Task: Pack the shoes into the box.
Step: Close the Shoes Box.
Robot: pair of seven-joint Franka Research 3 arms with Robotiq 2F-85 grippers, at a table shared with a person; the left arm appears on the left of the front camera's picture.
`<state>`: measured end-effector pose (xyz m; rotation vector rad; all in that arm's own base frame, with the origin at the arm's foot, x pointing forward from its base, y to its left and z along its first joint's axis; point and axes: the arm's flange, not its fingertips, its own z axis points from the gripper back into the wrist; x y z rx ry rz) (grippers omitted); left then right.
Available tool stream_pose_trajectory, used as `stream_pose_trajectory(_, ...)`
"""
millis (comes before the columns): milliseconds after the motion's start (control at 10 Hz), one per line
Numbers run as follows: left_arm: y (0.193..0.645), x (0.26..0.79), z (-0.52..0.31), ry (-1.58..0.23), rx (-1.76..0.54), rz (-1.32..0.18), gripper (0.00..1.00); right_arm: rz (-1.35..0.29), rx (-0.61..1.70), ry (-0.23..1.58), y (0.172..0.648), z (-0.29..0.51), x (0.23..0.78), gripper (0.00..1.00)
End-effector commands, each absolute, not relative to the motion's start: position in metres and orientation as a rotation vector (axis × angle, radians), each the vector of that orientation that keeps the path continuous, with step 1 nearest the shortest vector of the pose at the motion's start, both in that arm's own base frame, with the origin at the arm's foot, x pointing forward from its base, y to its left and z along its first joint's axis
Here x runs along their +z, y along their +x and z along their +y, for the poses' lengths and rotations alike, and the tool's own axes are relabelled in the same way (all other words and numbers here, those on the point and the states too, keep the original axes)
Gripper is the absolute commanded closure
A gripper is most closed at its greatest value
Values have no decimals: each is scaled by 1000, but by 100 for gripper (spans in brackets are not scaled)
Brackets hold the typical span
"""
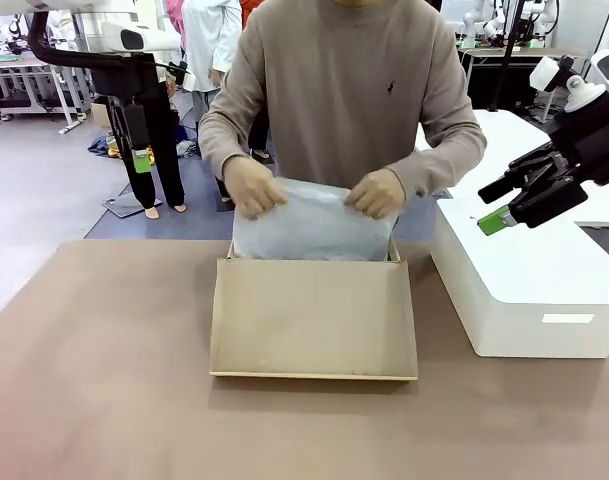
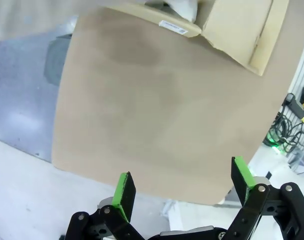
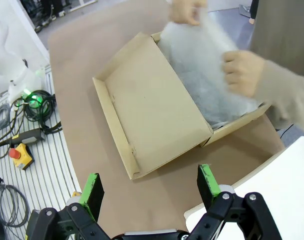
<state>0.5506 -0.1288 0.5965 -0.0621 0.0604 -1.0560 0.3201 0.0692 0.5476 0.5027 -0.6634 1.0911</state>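
Observation:
The brown cardboard box (image 1: pixel 314 320) stands at the table's middle, its hinged lid laid flat toward me. A person's two hands (image 1: pixel 252 188) hold white tissue paper (image 1: pixel 314 228) over the box's opening, seen again in the right wrist view as box (image 3: pixel 152 102) and tissue paper (image 3: pixel 201 65). The shoes are hidden or out of view. My left gripper (image 1: pixel 139 160) hangs open, high at the far left, well away from the box; its wrist view shows it open (image 2: pixel 181 175) above the table's corner, with the box (image 2: pixel 236 25) far off. My right gripper (image 1: pixel 494 222) is open (image 3: pixel 149 176) above the white block, to the right of the box.
A large white rectangular block (image 1: pixel 524 280) sits on the table right of the box, under the right arm. The brown table (image 1: pixel 94 380) has bare room left of and in front of the box. Cables and a yellow button box (image 3: pixel 22 155) lie on a ribbed metal surface beside the table.

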Motion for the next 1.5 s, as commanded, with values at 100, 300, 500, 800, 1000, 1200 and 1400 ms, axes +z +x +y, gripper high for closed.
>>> stream_pose_trajectory(100, 550, 597, -128, -49, -1038, 70, 0, -692, 1109, 532, 323, 69, 548, 0)
stream_pose_trajectory(300, 551, 596, -129, -62, -1047, 61, 19, -692, 1109, 532, 323, 69, 548, 0)
stream_pose_trajectory(500, 550, 601, -112, -79, -1131, 30, 57, -692, 1109, 532, 323, 69, 548, 0)
stream_pose_trajectory(800, 554, 605, -90, -206, -1344, -49, 100, -692, 1109, 532, 323, 69, 548, 0)
stream_pose_trajectory(1000, 561, 603, -85, -251, -1426, -55, 100, -692, 1109, 532, 323, 69, 548, 0)
stream_pose_trajectory(1200, 565, 594, -84, -345, -1560, -122, 100, -692, 1109, 532, 323, 69, 548, 0)
stream_pose_trajectory(1400, 568, 580, -86, -410, -1577, -128, 100, -692, 1109, 532, 323, 69, 548, 0)
